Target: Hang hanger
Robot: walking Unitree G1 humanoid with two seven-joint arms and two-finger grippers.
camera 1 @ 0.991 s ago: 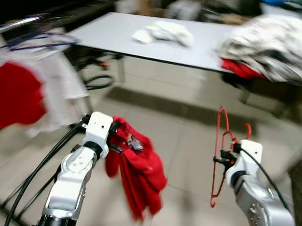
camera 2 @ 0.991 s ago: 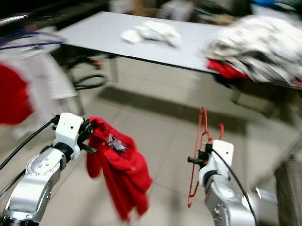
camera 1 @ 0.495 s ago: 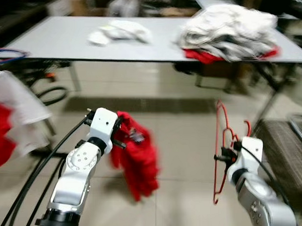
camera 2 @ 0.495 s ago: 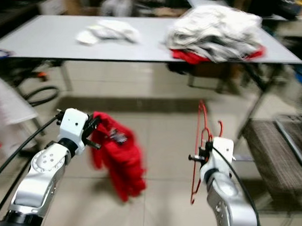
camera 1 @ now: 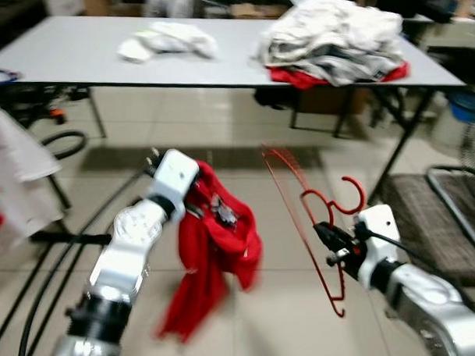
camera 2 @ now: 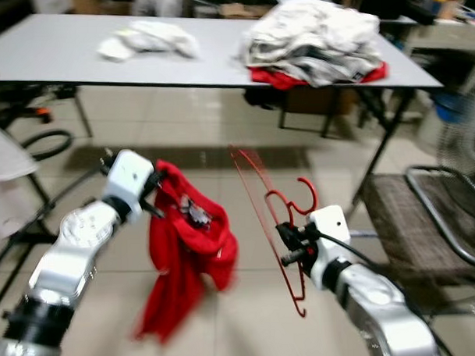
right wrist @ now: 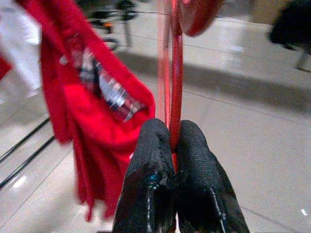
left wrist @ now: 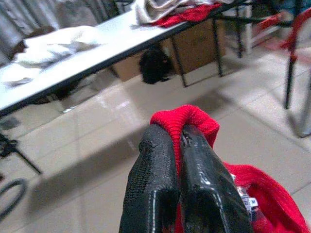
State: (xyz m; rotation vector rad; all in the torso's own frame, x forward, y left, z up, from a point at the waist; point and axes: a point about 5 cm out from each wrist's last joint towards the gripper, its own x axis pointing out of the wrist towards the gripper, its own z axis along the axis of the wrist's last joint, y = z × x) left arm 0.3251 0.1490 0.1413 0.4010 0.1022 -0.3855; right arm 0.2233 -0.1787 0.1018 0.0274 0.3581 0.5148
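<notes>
Hanger point(camera 1: 318, 245) pinched in right claw point(right wrist: 172, 145); tilted leftward

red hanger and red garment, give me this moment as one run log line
left gripper: shut on red garment | right gripper: shut on red hanger | garment off hanger, both held above floor | table ahead with clothes pile

Tiled room with a long grey tabletop point(camera 1: 77, 51)

Clothes pile point(camera 1: 334, 30) and white cloth point(camera 1: 166, 41) lie on it; glossy beige floor point(camera 1: 220, 124), chair point(camera 1: 446, 225) at right.
</notes>
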